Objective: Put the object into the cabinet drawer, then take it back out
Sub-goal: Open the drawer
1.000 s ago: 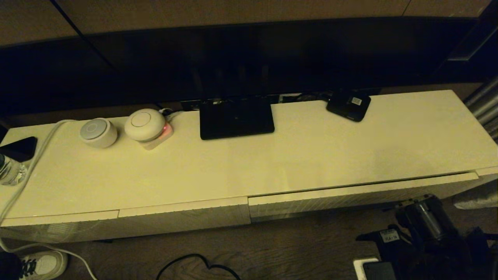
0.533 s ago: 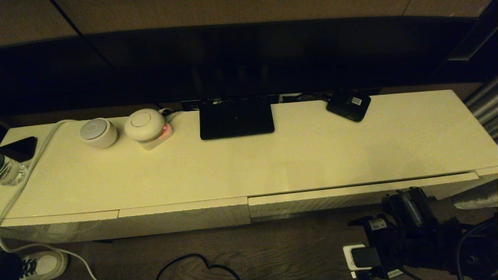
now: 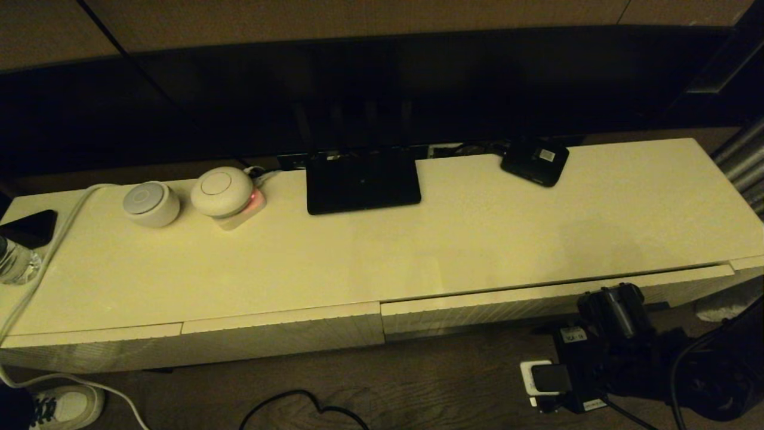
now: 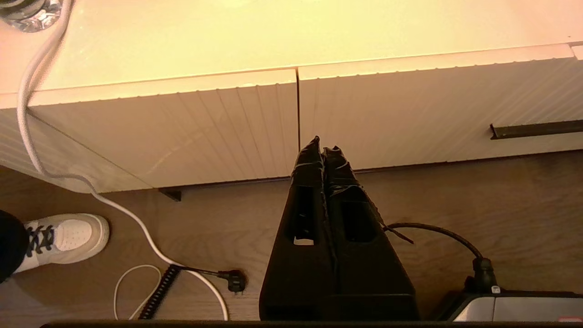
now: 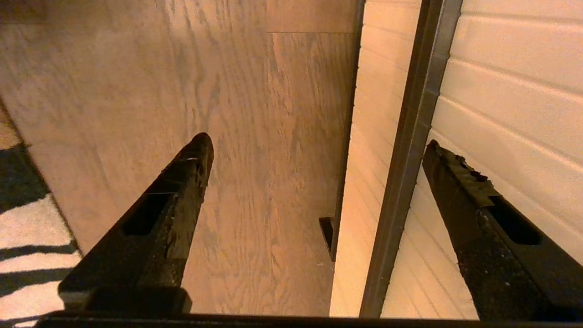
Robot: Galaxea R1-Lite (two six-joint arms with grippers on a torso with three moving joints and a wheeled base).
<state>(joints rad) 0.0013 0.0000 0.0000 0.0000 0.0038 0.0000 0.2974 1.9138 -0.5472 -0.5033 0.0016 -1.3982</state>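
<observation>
The black umbrella is out of view. The wide ribbed cream drawer sits closed in the right half of the cabinet; its front carries a dark bar handle. My right gripper is low in front of that drawer, close to its face. It is open, and the dark handle runs between its fingers, nearer the finger on the drawer side. My left gripper is shut and empty, above the floor before the seam between the two drawer fronts.
On the cabinet top are a flat black router, a small black box with a sticker, two round white devices and a white cable. The floor holds a plug block, black cable and a shoe.
My right arm has moved left and in toward the front of the wide drawer. Nothing on the cabinet has moved and the drawers stay closed.
</observation>
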